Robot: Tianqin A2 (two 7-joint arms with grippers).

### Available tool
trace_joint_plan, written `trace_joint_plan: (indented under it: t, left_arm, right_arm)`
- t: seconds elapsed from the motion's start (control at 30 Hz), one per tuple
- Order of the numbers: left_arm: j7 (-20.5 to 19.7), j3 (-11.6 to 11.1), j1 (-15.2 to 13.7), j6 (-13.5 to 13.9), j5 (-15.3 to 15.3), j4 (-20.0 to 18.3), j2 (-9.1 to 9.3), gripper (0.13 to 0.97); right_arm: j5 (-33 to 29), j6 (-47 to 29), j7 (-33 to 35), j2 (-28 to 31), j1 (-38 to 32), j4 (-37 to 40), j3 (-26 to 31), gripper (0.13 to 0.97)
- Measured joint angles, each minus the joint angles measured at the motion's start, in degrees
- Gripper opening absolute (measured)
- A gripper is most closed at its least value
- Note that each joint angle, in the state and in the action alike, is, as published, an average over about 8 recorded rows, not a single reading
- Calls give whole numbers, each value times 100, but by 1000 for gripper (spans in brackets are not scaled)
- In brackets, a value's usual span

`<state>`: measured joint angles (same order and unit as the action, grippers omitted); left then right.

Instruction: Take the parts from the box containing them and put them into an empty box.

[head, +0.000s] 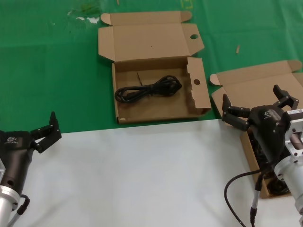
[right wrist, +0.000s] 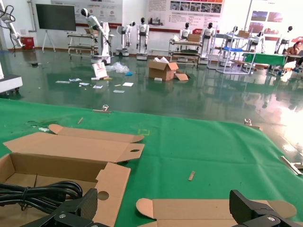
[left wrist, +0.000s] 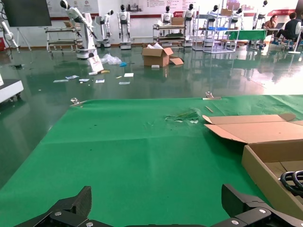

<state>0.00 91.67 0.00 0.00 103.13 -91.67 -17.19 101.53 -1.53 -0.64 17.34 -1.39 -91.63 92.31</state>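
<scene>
We note the right gripper (head: 258, 105) with fingers (head: 233, 115) spread wide and released, holding nothing, above the plain-lidded box (head: 258, 90) at the table's right edge; dark cables (head: 276, 185) show inside that box beneath the arm. The left gripper (head: 48, 130) also has its fingers apart and empty, low at the left over the white sheet (head: 142, 170). One cable bundle (head: 148, 89) lies in the holed box (head: 156, 56) on the green cloth (head: 47, 71) covering the table. Beyond: glossy green floor (right wrist: 142, 94), a stray carton (right wrist: 162, 70), parked white robots (left wrist: 124, 21), wall posters with unreadable text.
</scene>
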Motion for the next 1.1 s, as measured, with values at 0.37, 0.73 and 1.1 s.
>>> trace_joint_plan:
  t: [0.37,0.73,1.1]
  left_arm:
    - [0,0,0,0,0,0,0,966]
    - [0,0,0,0,0,0,0,966]
    - [0,0,0,0,0,0,0,966]
  right_arm:
    - [0,0,0,0,0,0,0,966]
    - [0,0,0,0,0,0,0,966]
    - [0,0,0,0,0,0,0,966]
